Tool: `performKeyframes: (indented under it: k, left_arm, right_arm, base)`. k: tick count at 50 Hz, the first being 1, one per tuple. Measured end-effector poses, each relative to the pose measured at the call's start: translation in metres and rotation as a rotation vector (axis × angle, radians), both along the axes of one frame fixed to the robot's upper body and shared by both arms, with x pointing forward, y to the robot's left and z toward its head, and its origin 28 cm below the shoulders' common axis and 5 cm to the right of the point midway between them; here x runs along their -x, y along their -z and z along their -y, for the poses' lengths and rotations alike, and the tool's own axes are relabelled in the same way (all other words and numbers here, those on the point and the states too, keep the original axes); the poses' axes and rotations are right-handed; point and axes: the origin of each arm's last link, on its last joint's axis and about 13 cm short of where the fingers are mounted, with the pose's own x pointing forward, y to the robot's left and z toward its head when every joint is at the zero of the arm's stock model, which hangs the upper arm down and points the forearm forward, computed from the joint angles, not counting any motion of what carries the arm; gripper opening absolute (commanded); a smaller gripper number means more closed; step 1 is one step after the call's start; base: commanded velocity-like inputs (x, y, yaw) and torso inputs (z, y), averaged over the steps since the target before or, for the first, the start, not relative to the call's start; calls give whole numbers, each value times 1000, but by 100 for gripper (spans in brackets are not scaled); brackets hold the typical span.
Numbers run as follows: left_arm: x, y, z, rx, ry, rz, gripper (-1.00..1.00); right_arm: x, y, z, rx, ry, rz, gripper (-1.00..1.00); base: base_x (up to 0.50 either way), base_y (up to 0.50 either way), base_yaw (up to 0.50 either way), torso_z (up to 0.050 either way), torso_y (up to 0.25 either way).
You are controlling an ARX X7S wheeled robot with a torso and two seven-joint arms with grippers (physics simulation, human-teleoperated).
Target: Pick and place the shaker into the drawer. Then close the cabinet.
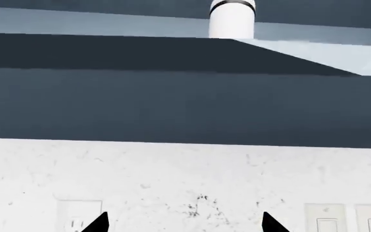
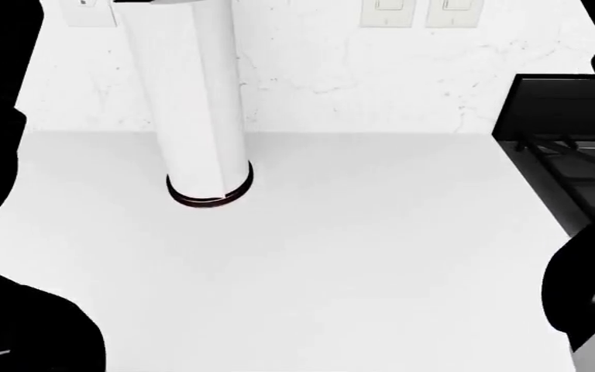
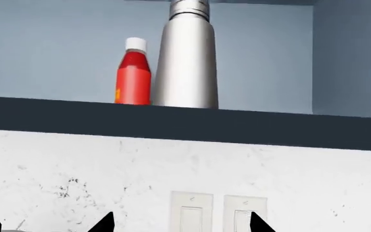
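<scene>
The head camera looks steeply down from above onto a white desk [image 2: 359, 256], with the marbled wall [image 2: 318, 70] at the far edge. Both wrist cameras sit low and face that same wall level-on, tilted upward toward the dark shelf underside [image 3: 185, 125]. A pair of light switches [image 3: 218, 212] appears in the right wrist and head views; the left wrist view shows switches too.
</scene>
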Motion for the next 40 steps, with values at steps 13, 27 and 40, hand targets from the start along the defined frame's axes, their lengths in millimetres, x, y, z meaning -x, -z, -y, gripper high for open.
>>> performKeyframes:
  k: [13,27,40]
  left_arm:
    - [12,-2,2,1,12,34,100]
    - [15,-3,4,-11,21,41,100]
    - [19,-4,6,-28,31,39,100]
  right_arm:
    - [59,-21,-8,21,18,171,100]
    - [111,-51,-15,23,33,271,100]
    - [92,-113,-19,-27,59,221,100]
  base:
    - [0,0,0,0,0]
    - [0,0,0,0,0]
    - [0,0,0,0,0]
